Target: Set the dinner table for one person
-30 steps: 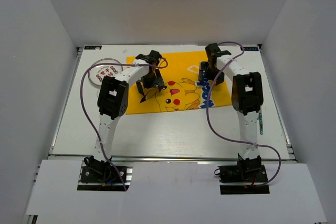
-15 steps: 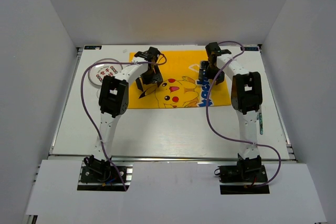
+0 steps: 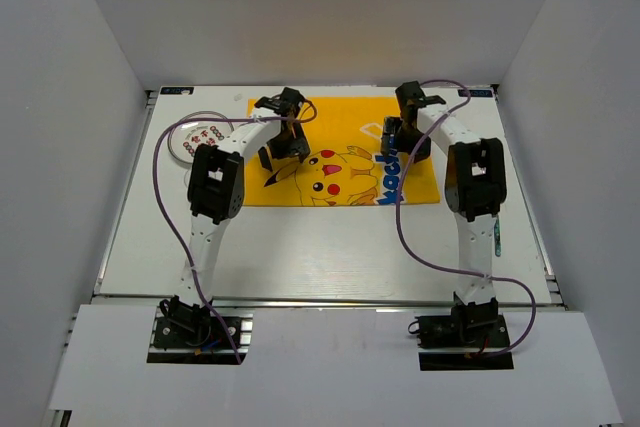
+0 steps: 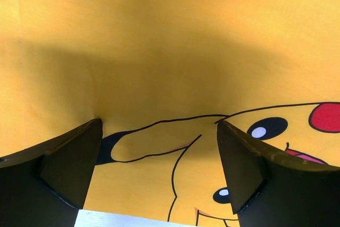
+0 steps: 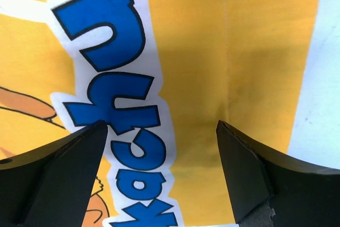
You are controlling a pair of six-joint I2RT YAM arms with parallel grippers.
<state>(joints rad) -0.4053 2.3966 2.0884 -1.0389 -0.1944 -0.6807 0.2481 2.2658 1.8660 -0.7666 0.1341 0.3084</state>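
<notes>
The tabletop (image 3: 320, 247) is a wide white slab with metal rails at its edges. It lies under both arms and reaches well past each pincer on every side. The left wrist view shows a thin strip of it (image 4: 133, 219) just behind the left pincer (image 4: 158, 126). The right wrist view shows a band of it (image 5: 325, 78) off to the outer side of the right pincer (image 5: 161, 125).

A yellow mat (image 3: 345, 127) lies flat on the far half of the tabletop, printed with a cartoon creature and blue lettering. Both pincers hang low over it, though whether the tips touch the cloth cannot be told.

The left pincer (image 3: 285, 147) has its jaws spread wide and holds nothing. Between its fingers sits the creature's long ear on the mat (image 4: 159, 51), with the face off to one side. The right pincer (image 3: 405, 142) is likewise spread wide with nothing in it. Between its fingers are the blue letters and a faint fold line in the mat (image 5: 191, 78) (the mat's edge runs just outside one finger).

A small round plate (image 3: 205, 139) with red marks lies on the tabletop well out to the left of the left pincer, clear of the mat. A thin teal stick (image 3: 497, 235), too small to name, lies nearer the arm bases than the right pincer and partly under the right arm.
</notes>
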